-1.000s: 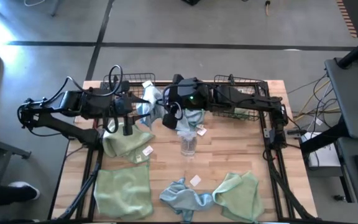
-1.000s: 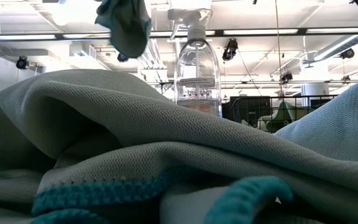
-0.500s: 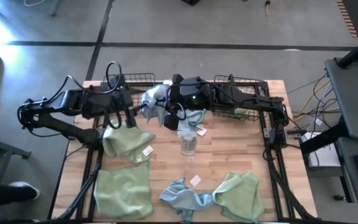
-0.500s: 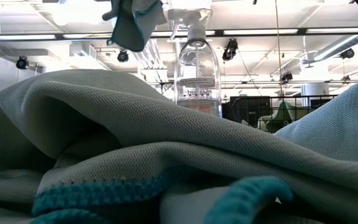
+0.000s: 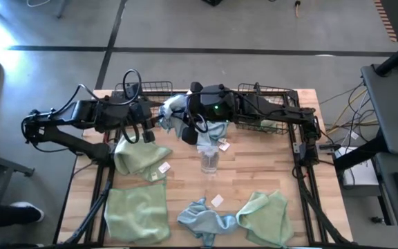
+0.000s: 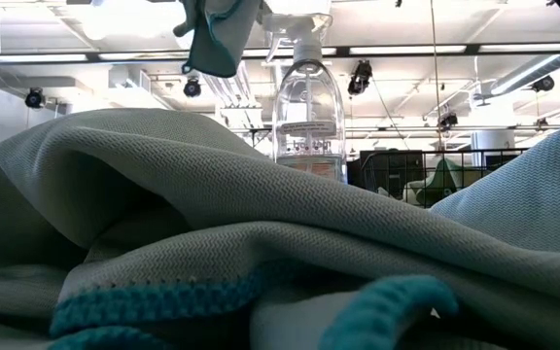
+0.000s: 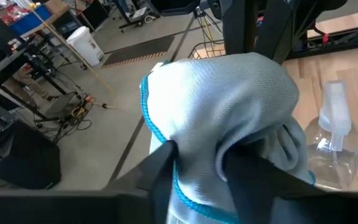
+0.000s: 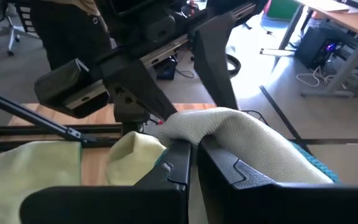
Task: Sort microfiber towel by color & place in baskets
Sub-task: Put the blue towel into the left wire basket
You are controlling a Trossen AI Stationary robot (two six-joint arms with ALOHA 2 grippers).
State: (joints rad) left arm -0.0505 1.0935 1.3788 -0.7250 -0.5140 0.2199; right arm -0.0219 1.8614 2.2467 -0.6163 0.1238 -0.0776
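Handover: right hand (image 5: 182, 128) pinches the blue towel (image 5: 170, 111); left hand (image 5: 152, 123) closes around it. Next, right releases.

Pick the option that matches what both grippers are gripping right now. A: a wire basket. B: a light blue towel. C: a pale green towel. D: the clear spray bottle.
B: the light blue towel hangs between the left gripper and the right gripper, each pinching a fold, while the spray bottle stands untouched on the table.
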